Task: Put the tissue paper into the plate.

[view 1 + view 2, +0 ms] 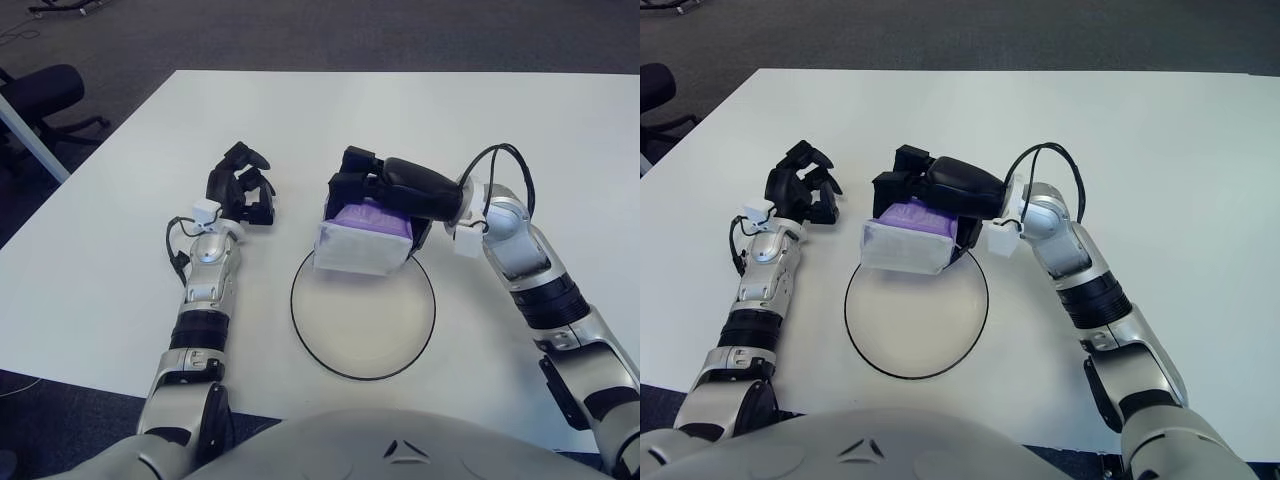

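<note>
A white and purple tissue pack [363, 240] is held by my right hand [385, 190], whose black fingers are shut over its top. The pack hangs over the far rim of the white plate with a black edge [330, 360], which lies on the table in front of me. I cannot tell whether the pack touches the plate. My left hand [241, 190] shows to the left of the plate with its fingers curled and nothing in them.
The white table [100, 270] stretches around the plate. A black office chair [40, 95] and a table leg [30, 130] stand at the far left on the dark carpet. A black cable [500, 165] loops above my right wrist.
</note>
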Tool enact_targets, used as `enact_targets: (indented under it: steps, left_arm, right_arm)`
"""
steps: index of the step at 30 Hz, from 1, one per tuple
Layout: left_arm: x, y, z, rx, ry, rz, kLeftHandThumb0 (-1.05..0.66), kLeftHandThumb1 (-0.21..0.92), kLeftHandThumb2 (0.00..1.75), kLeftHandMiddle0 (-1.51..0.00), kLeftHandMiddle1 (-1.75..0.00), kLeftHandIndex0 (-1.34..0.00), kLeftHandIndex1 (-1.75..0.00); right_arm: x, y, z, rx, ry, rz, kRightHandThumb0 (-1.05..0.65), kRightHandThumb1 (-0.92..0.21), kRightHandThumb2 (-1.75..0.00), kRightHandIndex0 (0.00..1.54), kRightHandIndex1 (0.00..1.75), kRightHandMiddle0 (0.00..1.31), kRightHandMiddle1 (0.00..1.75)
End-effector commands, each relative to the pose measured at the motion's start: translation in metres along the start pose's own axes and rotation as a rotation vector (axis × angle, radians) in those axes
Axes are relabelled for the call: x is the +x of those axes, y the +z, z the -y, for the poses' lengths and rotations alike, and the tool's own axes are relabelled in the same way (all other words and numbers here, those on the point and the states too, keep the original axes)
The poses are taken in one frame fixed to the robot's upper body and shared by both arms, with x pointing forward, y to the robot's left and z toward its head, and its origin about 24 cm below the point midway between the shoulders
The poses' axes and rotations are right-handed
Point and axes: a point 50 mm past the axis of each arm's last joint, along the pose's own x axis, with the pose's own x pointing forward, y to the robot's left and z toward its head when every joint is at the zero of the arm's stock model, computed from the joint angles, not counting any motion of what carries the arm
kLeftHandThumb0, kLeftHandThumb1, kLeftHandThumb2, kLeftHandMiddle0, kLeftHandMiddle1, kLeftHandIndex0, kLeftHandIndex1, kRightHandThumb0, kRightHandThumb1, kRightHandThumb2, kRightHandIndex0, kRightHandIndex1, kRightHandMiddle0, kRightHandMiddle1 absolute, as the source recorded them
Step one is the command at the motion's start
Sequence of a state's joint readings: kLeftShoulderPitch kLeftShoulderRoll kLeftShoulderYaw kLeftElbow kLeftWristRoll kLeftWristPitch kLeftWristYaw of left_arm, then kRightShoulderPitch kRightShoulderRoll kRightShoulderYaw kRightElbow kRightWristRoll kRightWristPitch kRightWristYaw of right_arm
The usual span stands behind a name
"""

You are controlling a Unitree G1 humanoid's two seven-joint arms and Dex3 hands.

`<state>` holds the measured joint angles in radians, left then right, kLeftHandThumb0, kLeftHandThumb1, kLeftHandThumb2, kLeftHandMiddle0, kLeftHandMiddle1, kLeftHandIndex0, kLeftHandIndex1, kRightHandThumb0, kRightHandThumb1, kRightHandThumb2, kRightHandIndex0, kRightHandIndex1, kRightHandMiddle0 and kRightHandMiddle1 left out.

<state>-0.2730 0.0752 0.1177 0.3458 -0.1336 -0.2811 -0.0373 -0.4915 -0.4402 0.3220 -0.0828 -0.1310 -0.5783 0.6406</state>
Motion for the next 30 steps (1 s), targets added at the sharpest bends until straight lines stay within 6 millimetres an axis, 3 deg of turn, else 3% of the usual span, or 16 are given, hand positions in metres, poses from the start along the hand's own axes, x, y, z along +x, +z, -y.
enact_targets:
  steps: [1,3,4,6,7,9,10,12,14,15,17,19,21,24,27,30]
  left_arm:
    - [-0.040,-0.045,0.000,-0.032,0.059,-0.184,-0.01,-0.05,1.72,-0.90,-1.69,-0.67,-1.75]
    - [-0.040,-0.045,0.000,-0.031,0.061,-0.183,-0.01,-0.06,1.73,-0.90,-1.69,-0.67,-1.75]
    - [-0.039,-0.044,0.001,-0.029,0.059,-0.182,-0.01,-0.06,1.73,-0.91,-1.69,-0.67,-1.75]
    - [-0.039,-0.044,0.001,-0.026,0.058,-0.179,-0.01,-0.07,1.74,-0.92,-1.69,-0.68,-1.75]
    - [-0.039,-0.043,0.002,-0.024,0.056,-0.177,-0.01,-0.07,1.74,-0.92,-1.69,-0.68,-1.75]
    - [-0.039,-0.041,0.003,-0.020,0.053,-0.172,-0.01,-0.07,1.74,-0.92,-1.69,-0.68,-1.75]
    - [-0.039,-0.040,0.004,-0.018,0.051,-0.170,-0.01,-0.08,1.74,-0.92,-1.69,-0.68,-1.75]
    - [-0.038,-0.040,0.004,-0.014,0.051,-0.168,-0.01,-0.08,1.74,-0.92,-1.69,-0.68,-1.75]
    - [-0.039,-0.040,0.004,-0.008,0.051,-0.167,-0.01,-0.08,1.75,-0.92,-1.68,-0.68,-1.75]
    - [-0.039,-0.039,0.004,-0.005,0.051,-0.166,-0.01,-0.08,1.75,-0.93,-1.68,-0.69,-1.75]
    - [-0.039,-0.039,0.004,-0.002,0.052,-0.164,-0.01,-0.08,1.75,-0.93,-1.67,-0.69,-1.75]
    - [-0.039,-0.038,0.005,-0.001,0.053,-0.160,-0.01,-0.09,1.75,-0.94,-1.66,-0.69,-1.75]
    - [-0.038,-0.035,0.005,0.018,0.062,-0.145,-0.01,-0.09,1.75,-0.94,-1.65,-0.70,-1.75]
    - [-0.038,-0.034,0.003,0.078,0.078,-0.134,-0.01,-0.09,1.75,-0.93,-1.67,-0.69,-1.75]
    - [-0.038,-0.034,0.003,0.103,0.085,-0.133,-0.01,-0.08,1.75,-0.92,-1.69,-0.69,-1.75]
    - [-0.039,-0.035,0.004,0.104,0.080,-0.145,-0.01,-0.07,1.75,-0.90,-1.71,-0.68,-1.75]
  right_arm:
    - [0.003,0.006,0.006,-0.022,0.029,0.027,0.42,-0.12,-1.53,0.76,1.75,0.80,1.70]
    - [0.003,0.007,0.007,-0.029,0.030,0.040,0.17,-0.02,-1.61,0.84,1.75,0.78,1.59]
    - [0.003,0.007,0.007,-0.039,0.032,0.051,0.14,-0.01,-1.62,0.85,1.75,0.77,1.58]
    - [0.003,0.008,0.007,-0.052,0.035,0.062,0.06,-0.13,-1.49,0.80,1.67,0.57,1.68]
    - [0.003,0.008,0.008,-0.053,0.047,0.064,0.04,-0.15,-1.47,0.79,1.66,0.54,1.69]
    - [0.003,0.009,0.008,-0.056,0.068,0.071,0.02,-0.31,-1.29,0.65,1.66,0.43,1.72]
    - [0.003,0.009,0.009,-0.058,0.077,0.074,0.01,-0.48,-1.09,0.50,1.66,0.33,1.73]
    - [0.004,0.009,0.009,-0.060,0.090,0.080,0.00,-0.60,-0.95,0.39,1.67,0.26,1.74]
    - [0.004,0.010,0.009,-0.064,0.105,0.086,0.17,-0.71,-0.77,0.35,1.67,0.13,1.61]
    - [0.005,0.010,0.010,-0.066,0.110,0.089,0.09,-0.65,-0.81,0.28,1.62,0.11,1.53]
    - [0.005,0.010,0.010,-0.070,0.115,0.088,-0.13,-0.42,-1.02,0.11,1.49,0.04,1.35]
    - [0.006,0.009,0.009,-0.078,0.120,0.077,-0.30,-0.40,-1.03,0.06,1.28,0.02,1.21]
    - [0.008,0.000,0.002,-0.108,0.141,0.055,-0.50,-0.50,-0.91,0.02,0.89,0.01,0.95]
    - [0.004,-0.005,-0.003,-0.160,0.150,0.047,-0.68,-0.68,-0.71,0.01,0.44,0.00,0.60]
    - [0.002,-0.006,-0.003,-0.198,0.140,0.048,-0.78,-0.80,-0.58,0.00,0.16,0.00,0.35]
    - [-0.001,-0.004,-0.001,-0.255,0.124,0.057,-0.84,-0.87,-0.50,0.00,0.05,0.00,0.18]
